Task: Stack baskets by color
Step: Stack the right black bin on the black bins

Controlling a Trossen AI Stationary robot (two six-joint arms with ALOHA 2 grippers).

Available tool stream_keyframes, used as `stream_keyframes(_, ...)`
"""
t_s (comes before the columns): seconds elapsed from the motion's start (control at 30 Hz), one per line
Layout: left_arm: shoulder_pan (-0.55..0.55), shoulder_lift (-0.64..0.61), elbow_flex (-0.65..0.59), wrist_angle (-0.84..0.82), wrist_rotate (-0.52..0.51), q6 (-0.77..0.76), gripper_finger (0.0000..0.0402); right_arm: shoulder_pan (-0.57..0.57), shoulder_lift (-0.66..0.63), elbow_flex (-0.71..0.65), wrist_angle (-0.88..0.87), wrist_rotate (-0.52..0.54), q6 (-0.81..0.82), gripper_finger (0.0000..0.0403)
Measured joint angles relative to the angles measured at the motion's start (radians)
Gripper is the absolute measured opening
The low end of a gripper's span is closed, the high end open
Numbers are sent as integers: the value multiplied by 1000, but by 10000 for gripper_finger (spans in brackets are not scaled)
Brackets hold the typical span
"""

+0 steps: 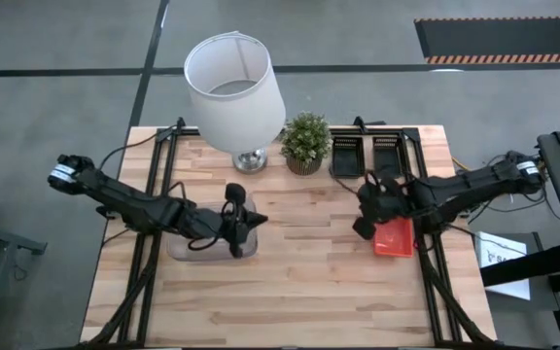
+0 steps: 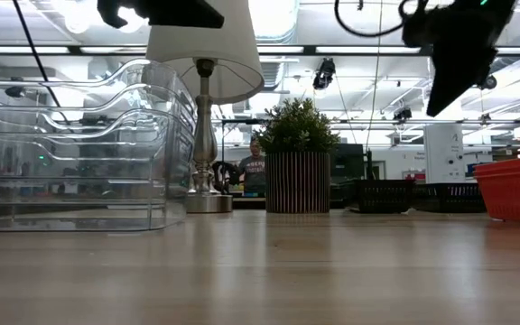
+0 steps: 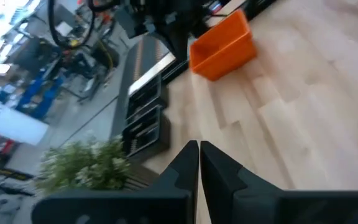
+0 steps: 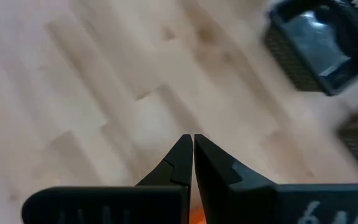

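- Table: pale wood planks, smooth, matt.
- Clear baskets: glossy transparent plastic.
- Red-orange basket: matt plastic.
- Black baskets: slatted plastic.
- Lamp base: shiny metal.

A wooden counter carries a white lampshade and a small potted plant at its far edge; two black baskets sit side by side right of the plant; the left gripper hangs over a clear basket on the left; the right gripper hovers just beside a red-orange basket on the right.
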Motion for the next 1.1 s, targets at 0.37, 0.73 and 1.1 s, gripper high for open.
stream_keyframes(0.37,1,-43,0,100,-15,175,0,-410,6,-8,-7,98,-79,93)
stream_keyframes(0.73,1,-57,1,125,-27,294,0,-801,63,-97,119,4,-31,141)
stream_keyframes(1.1,1,-57,-21,110,-34,292,0,-859,233,-100,172,-18,-104,116)
